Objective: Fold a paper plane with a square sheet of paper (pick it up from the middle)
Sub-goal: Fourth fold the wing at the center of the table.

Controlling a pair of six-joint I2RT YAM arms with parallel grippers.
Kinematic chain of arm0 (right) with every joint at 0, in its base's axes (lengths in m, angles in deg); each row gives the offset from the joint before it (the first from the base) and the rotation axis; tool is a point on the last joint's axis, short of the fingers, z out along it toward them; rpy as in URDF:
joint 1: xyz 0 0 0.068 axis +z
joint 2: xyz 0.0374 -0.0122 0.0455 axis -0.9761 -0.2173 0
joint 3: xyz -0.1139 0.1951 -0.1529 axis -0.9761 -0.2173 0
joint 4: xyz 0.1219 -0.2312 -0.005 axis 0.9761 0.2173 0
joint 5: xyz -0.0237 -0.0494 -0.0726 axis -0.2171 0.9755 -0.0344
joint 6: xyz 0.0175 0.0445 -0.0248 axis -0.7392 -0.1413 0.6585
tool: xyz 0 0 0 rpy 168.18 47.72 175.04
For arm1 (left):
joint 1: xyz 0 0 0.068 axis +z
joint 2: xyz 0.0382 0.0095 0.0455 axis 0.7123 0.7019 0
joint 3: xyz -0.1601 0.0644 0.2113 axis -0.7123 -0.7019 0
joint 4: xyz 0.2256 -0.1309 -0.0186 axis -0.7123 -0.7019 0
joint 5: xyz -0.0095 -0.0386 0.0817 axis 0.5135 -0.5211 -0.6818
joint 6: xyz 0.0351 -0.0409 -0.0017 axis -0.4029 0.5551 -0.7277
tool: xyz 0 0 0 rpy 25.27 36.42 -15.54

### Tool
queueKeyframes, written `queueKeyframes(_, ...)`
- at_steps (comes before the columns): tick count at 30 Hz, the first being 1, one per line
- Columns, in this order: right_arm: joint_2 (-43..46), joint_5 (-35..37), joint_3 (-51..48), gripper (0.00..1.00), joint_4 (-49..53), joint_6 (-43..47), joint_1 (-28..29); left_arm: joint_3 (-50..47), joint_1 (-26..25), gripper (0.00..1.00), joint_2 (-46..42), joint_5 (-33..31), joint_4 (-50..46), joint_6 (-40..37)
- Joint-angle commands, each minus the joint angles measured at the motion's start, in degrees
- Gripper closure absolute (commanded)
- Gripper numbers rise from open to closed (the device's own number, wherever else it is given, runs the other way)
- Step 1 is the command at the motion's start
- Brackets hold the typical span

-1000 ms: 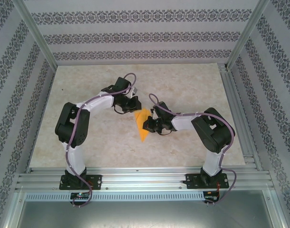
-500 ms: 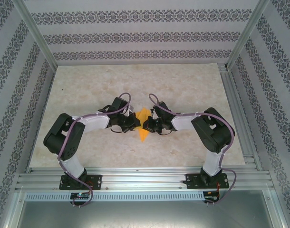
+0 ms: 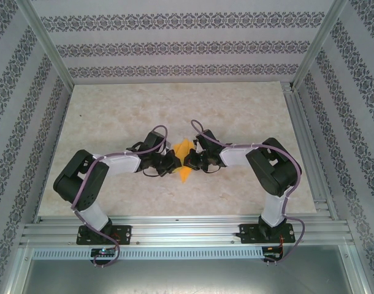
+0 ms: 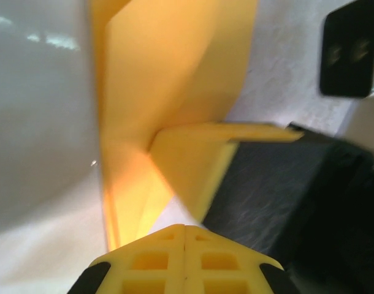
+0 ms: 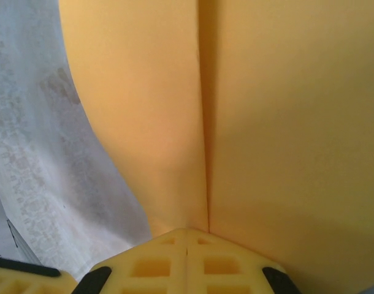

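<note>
Since one second ago: swung left gripper (image 3: 173, 161) from the far side down to the left edge of the folded sheet of paper (image 3: 184, 166), facing right gripper (image 3: 191, 160); narrowed the sheet's visible outline.

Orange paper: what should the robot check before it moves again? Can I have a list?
1. Right end effector shut on the folded orange paper, at its crease: ok.
2. Left end effector shut: ok.
3. Left end effector really pinching the paper: cannot tell.
4. Centre crease straight: ok.
5. Paper lifted off the table: cannot tell.
</note>
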Motion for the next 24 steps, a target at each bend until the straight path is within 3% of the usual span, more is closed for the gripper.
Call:
queueKeyframes(1, -2.9, 3.3, 0.0, 1.0, 3.5, 0.6, 0.9, -2.4, -1.0, 1.0, -3.4, -2.2, 1.9, 2.1)
queueKeyframes(7, -2.8, 3.4, -0.1, 1.0, 3.8, 0.6, 0.9, -2.1, -1.7, 1.0, -3.2, 0.0, 6.0, 2.4)
queueKeyframes(24, -2.6, 3.3, 0.7, 1.0, 4.5, 0.9, 1.0, 0.6, -4.0, 1.0, 5.4, -0.5, 3.9, 0.9)
